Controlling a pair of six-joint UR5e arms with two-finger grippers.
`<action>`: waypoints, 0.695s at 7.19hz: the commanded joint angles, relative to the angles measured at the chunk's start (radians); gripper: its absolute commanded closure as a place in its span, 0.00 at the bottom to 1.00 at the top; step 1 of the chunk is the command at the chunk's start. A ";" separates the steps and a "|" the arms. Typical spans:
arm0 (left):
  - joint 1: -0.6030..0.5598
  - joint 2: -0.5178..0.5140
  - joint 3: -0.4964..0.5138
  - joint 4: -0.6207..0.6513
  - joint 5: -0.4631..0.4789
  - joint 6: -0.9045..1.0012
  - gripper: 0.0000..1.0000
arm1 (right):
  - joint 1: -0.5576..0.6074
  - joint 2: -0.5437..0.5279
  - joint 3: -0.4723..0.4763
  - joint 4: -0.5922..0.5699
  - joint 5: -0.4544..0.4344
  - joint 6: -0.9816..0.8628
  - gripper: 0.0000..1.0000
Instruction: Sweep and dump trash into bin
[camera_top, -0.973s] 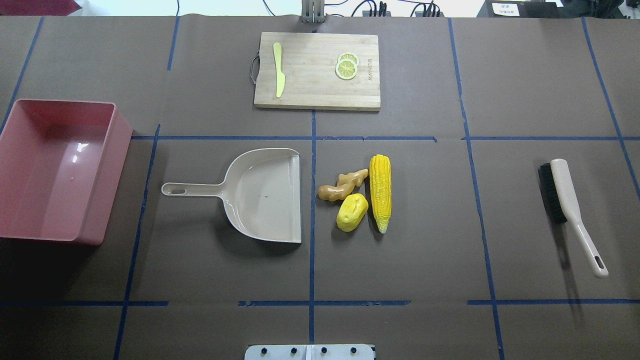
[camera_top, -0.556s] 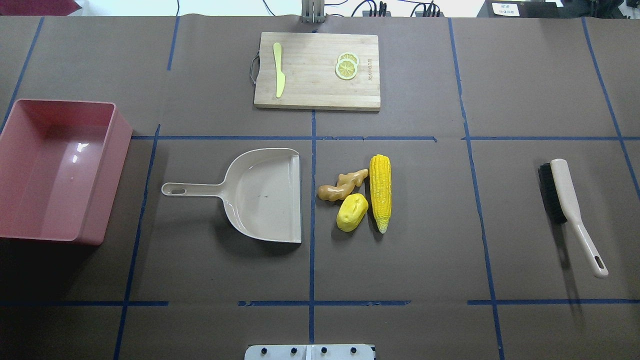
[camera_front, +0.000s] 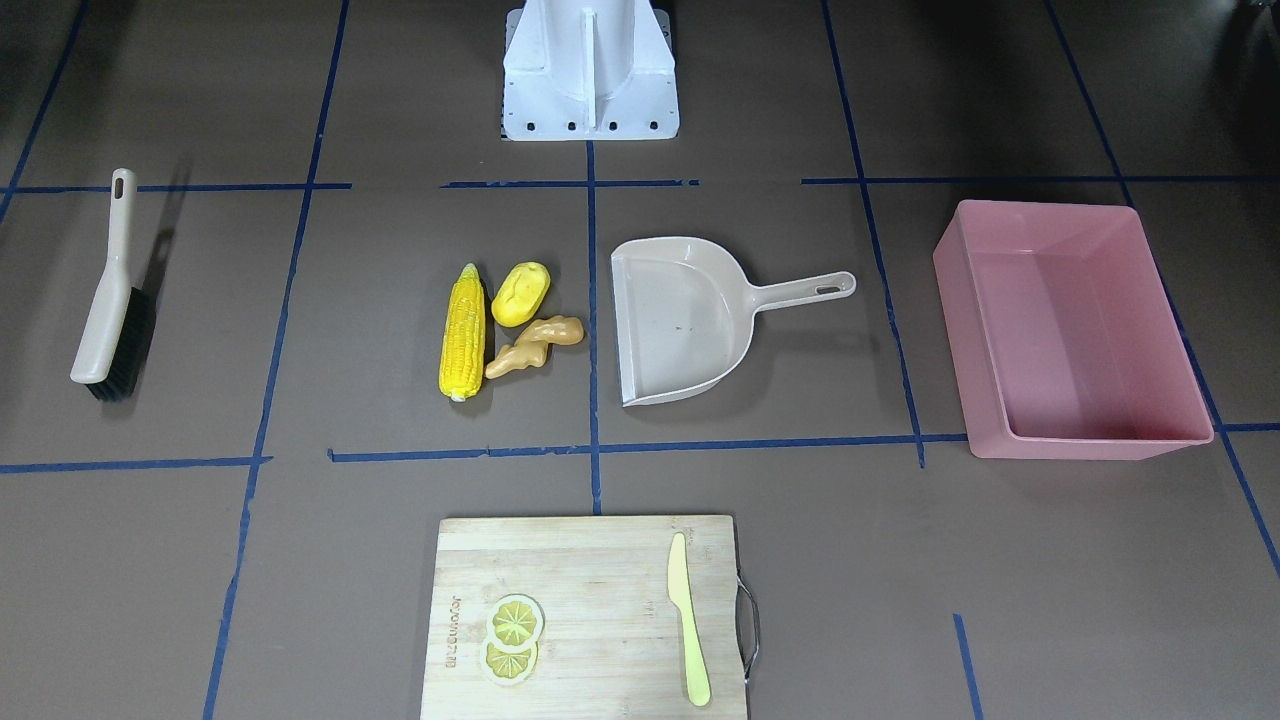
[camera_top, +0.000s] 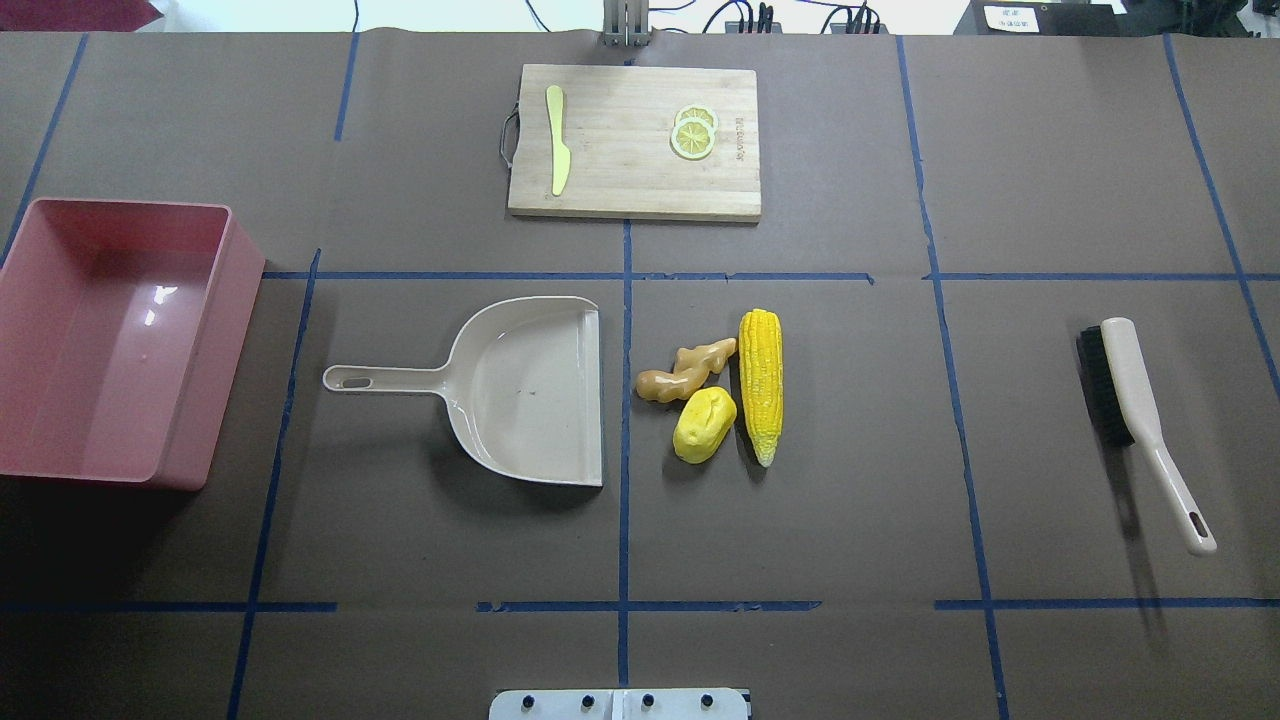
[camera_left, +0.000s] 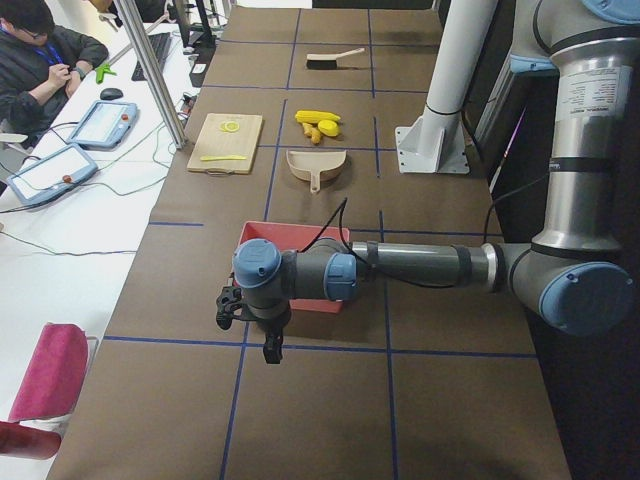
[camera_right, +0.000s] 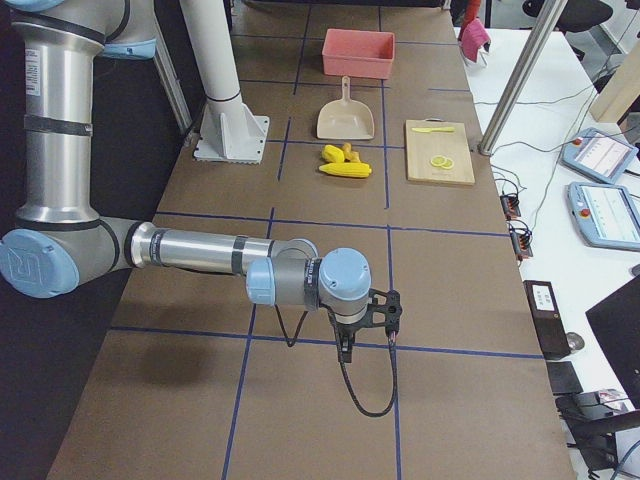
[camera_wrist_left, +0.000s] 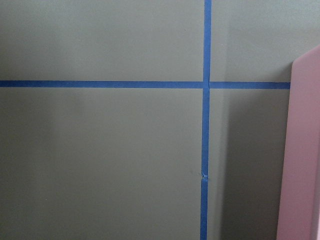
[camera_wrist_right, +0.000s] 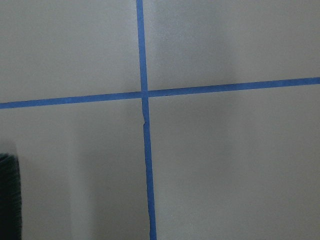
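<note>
Brown table (camera_top: 800, 520) same as before: trash (camera_top: 704, 425) beside dustpan (camera_top: 530, 400), bin (camera_top: 215, 360) apart.

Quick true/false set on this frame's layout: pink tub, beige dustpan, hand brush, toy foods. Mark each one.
1. The pink rectangular plastic tub holds none of the toy foods. True.
2. The yellow toy corn cob lies inside the beige plastic dustpan. False: it lies on the brown table, off the pan's open edge.
3. The tan knobby toy ginger root lies between the dustpan and the corn cob. True.
4. The beige hand brush with black bristles rests on the wooden cutting board. False: it lies on the table on the robot's right, well away from the board.
5. The dustpan's handle points toward the tub. True.
</note>
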 joint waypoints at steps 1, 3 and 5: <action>0.011 -0.001 -0.003 -0.034 -0.010 -0.005 0.00 | 0.000 0.001 0.000 0.000 0.000 0.003 0.00; 0.018 0.000 -0.009 -0.141 -0.010 -0.006 0.00 | -0.002 0.001 0.018 0.005 -0.001 0.003 0.00; 0.035 -0.008 -0.067 -0.151 -0.010 -0.006 0.00 | -0.006 0.001 0.042 0.000 0.002 0.006 0.00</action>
